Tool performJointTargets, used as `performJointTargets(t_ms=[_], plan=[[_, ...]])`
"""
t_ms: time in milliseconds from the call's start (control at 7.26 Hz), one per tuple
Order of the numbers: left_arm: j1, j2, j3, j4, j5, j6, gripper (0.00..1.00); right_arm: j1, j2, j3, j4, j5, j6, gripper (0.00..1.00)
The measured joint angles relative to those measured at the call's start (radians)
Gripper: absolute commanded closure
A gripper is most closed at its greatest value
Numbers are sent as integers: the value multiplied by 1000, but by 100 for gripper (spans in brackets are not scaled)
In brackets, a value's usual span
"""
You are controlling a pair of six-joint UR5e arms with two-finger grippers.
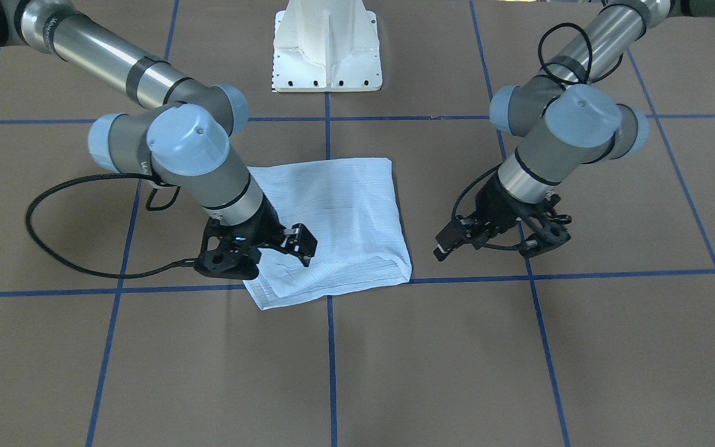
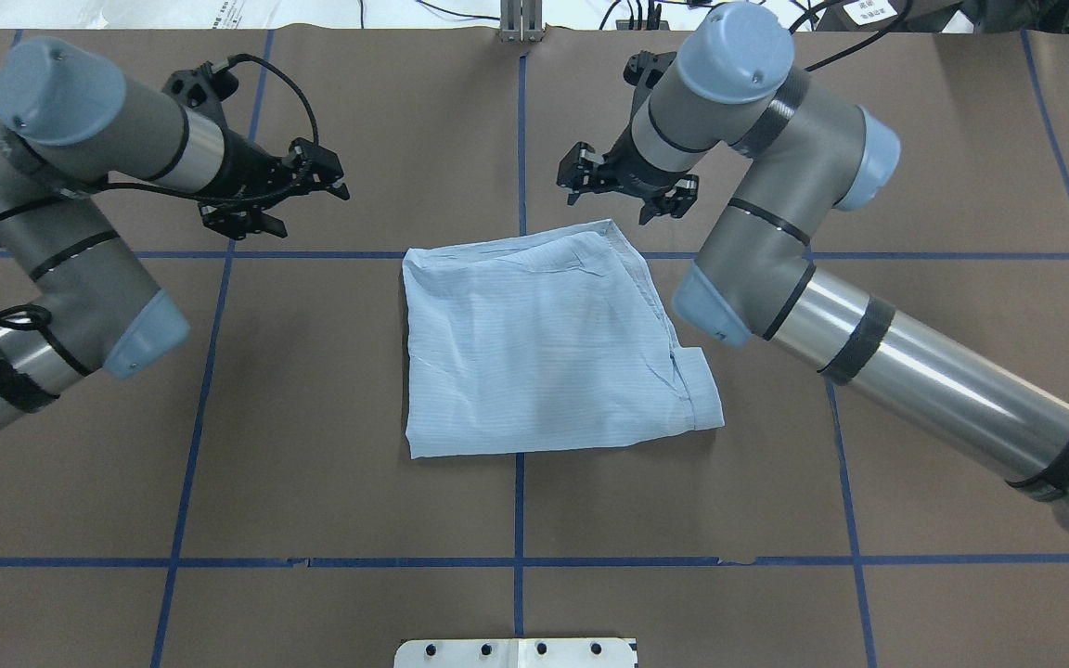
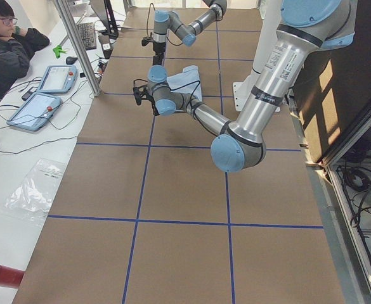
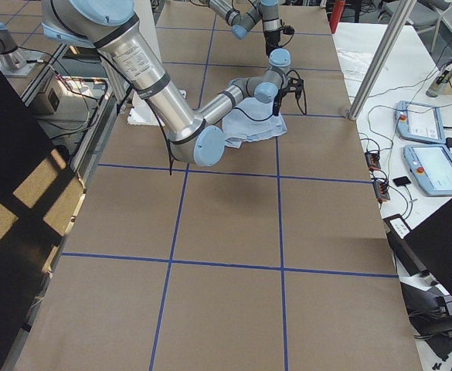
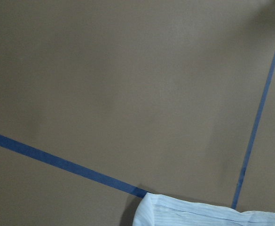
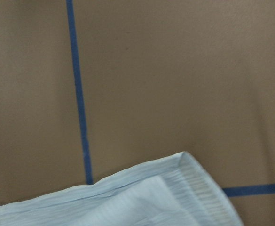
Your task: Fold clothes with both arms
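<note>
The clothes are one light blue striped shirt (image 2: 534, 353), folded into a rough square and lying flat mid-table, also visible as shirt (image 1: 332, 211). My right gripper (image 2: 624, 195) hovers open and empty just past the shirt's far right corner. In the front-facing view the right gripper (image 1: 264, 257) overlaps that corner. My left gripper (image 2: 307, 206) is open and empty over bare table, off the shirt's far left corner and apart from it; the left gripper (image 1: 485, 248) has its fingers spread. Both wrist views show only a shirt corner (image 5: 198, 214), (image 6: 128, 197) and no fingers.
Brown table cover with a blue tape grid (image 2: 521, 557). The white pedestal base (image 1: 326, 56) stands at the robot's side. Black cables loop off both wrists (image 1: 53, 248). Beside the table, a seated person (image 3: 7, 44) and teach pendants (image 3: 36, 107) on a side desk.
</note>
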Motion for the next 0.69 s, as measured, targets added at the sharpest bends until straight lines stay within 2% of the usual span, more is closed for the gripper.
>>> performJointTargets(t_ms=[276,413,689], plan=[[-85,151,-100,12,-12,218,0,140,-79,118,-242,20,-348,0],[-147,223,-132,23,-32,358,0,228,-101,147,-362,54,-522,0],[-298,347,-150,65,-73,704,0,383,-185,158,-466,127,-787,0]])
